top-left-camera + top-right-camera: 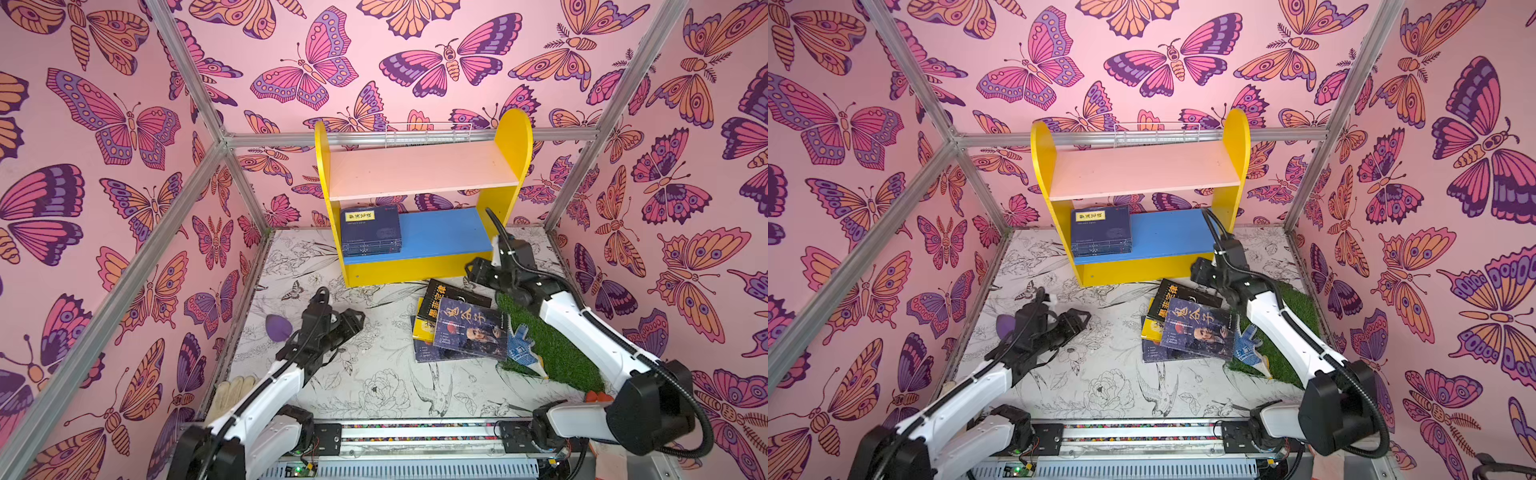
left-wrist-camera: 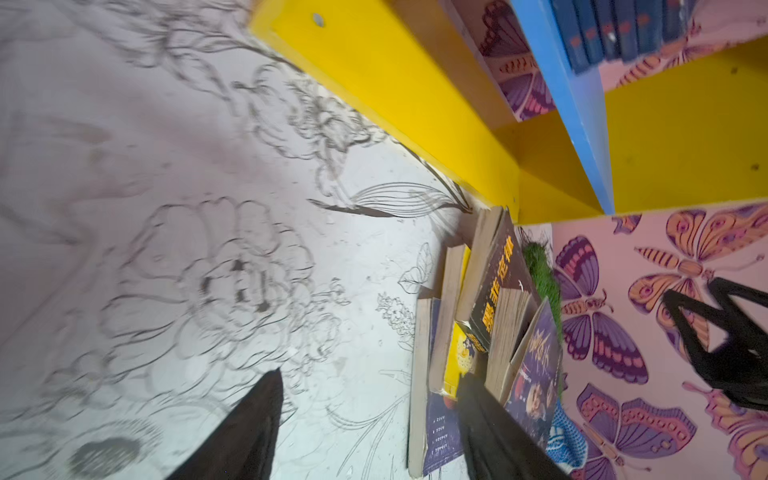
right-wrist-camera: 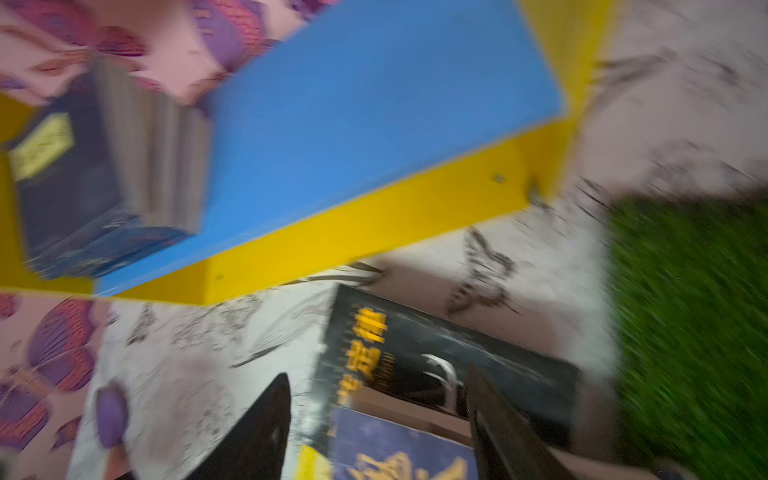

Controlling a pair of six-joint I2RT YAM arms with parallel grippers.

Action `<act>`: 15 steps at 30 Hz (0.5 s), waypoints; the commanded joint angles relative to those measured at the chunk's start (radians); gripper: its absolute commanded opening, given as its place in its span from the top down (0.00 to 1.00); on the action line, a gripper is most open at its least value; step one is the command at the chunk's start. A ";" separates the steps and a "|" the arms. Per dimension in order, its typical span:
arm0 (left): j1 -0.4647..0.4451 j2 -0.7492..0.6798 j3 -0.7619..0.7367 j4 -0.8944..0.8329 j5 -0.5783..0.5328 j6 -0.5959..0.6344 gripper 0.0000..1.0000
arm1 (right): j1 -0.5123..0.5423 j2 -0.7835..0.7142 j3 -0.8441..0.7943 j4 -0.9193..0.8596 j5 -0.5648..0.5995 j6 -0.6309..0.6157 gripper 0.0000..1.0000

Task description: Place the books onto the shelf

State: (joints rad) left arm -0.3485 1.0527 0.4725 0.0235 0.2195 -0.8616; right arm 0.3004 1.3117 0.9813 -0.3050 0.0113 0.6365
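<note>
Navy paperback stack (image 1: pixel 371 230) in yellow two-tier wooden shelf (image 1: pixel 515 137) at twelve o'clock, dark loose paperbacks (image 1: pixel 461 328) at four o'clock (overlapping), left gripper (image 1: pixel 354 322), right gripper (image 1: pixel 476 270), both spread, empty.

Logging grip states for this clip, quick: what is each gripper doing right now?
Left gripper: open, holding nothing.
Right gripper: open, holding nothing.

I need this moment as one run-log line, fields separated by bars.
shelf: navy stack on blue board | table: book pile | left gripper: open, empty | right gripper: open, empty
</note>
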 commanded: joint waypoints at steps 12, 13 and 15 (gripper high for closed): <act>-0.311 0.642 0.513 -0.024 0.212 0.380 0.22 | -0.147 -0.106 -0.355 -0.178 -0.058 0.163 0.33; -0.318 0.663 0.532 -0.034 0.226 0.387 0.21 | -0.148 -0.105 -0.367 -0.167 -0.076 0.156 0.33; -0.330 0.702 0.564 -0.061 0.244 0.407 0.21 | -0.148 -0.104 -0.387 -0.136 -0.132 0.134 0.33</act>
State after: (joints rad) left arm -0.6685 1.7199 1.0000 0.0299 0.4053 -0.5327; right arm 0.1574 1.2102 0.6327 -0.4225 -0.0353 0.7963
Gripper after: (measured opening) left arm 0.784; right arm 0.669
